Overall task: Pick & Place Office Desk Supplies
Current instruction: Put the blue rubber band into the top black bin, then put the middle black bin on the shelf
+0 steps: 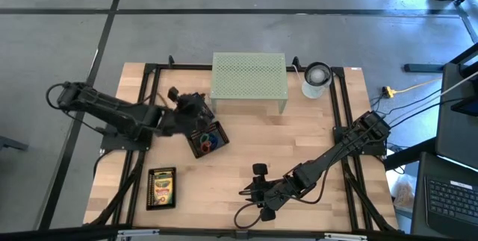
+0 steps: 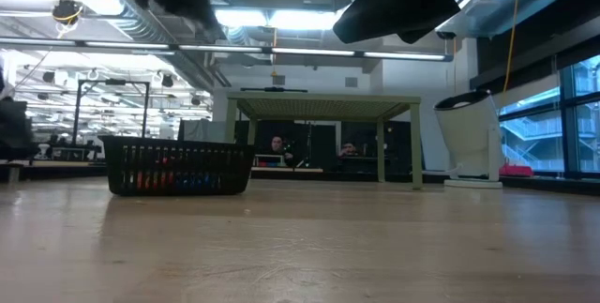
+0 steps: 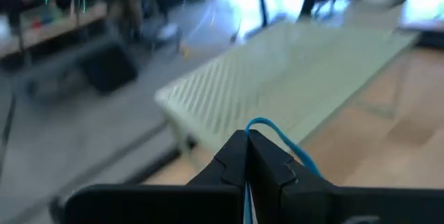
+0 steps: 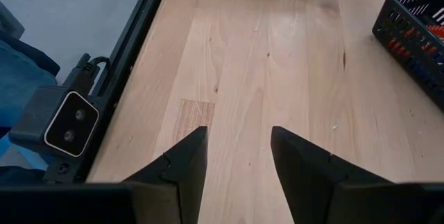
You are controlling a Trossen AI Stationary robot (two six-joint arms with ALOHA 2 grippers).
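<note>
My left gripper (image 3: pixel 248 138) is shut on a blue rubber band (image 3: pixel 279 136). In the high view it hangs (image 1: pixel 199 107) just above the far left corner of the black mesh tray (image 1: pixel 208 139), pointing toward the pale green riser (image 3: pixel 291 78). Several coloured bands lie in the tray. A yellow-green crayon box (image 1: pixel 161 188) lies flat in another black tray near the front left. My right gripper (image 4: pixel 239 141) stands open over bare wood near the front edge (image 1: pixel 251 191), with nothing between its fingers. My left gripper pinches the blue rubber band between its two fingertips. A small loop of the band (image 3: pixel 261 122) sticks out past the tips, and a strand runs back along one finger. The fingers point nearly level toward the riser, and the band is lifted clear of tray and table.
The riser (image 1: pixel 249 77) stands at the far middle, with a white-grey cylinder (image 1: pixel 317 79) to its right. A black frame (image 1: pixel 345 114) borders the table. A small camera (image 4: pixel 66 123) sits at the front edge near my right gripper. Bare wood lies between tray and right arm.
</note>
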